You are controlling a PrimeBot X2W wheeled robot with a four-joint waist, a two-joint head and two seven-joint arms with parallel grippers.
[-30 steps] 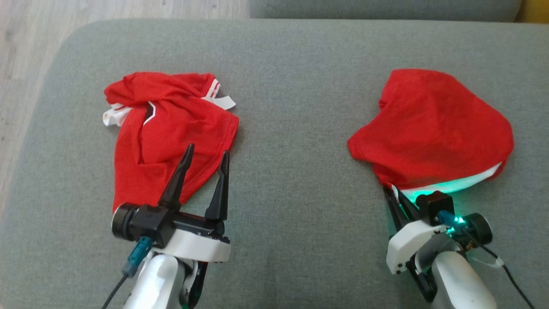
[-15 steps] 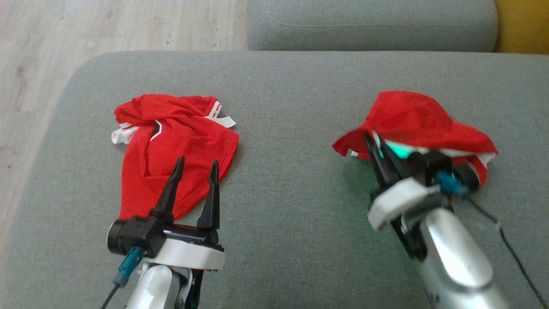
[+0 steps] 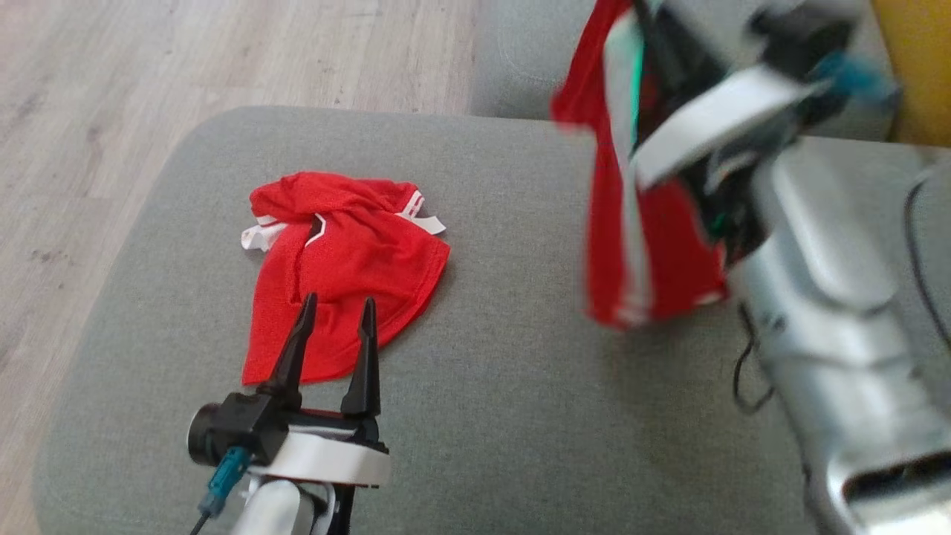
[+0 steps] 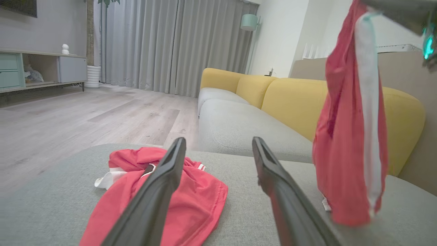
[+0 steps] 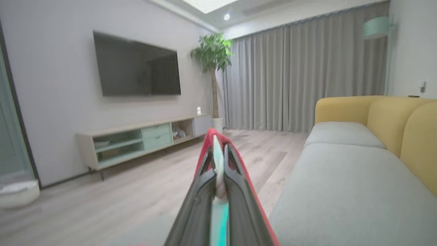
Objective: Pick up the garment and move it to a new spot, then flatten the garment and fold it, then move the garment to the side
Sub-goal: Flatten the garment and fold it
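Above the grey cushion [image 3: 520, 416], the right pincer [image 5: 217, 145] clenches a blurred, apparently dangling red garment [image 4: 344, 153], while the left pincer [image 3: 338, 306] hovers spread wide near a second garment [image 3: 349, 260].

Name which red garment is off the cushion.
The hanging garment, clamped by the right gripper; the other garment lies crumpled on the grey cushion before the left gripper.

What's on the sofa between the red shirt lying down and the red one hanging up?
Nothing. In the head view, bare grey cushion lies between the crumpled garment and the hanging garment.
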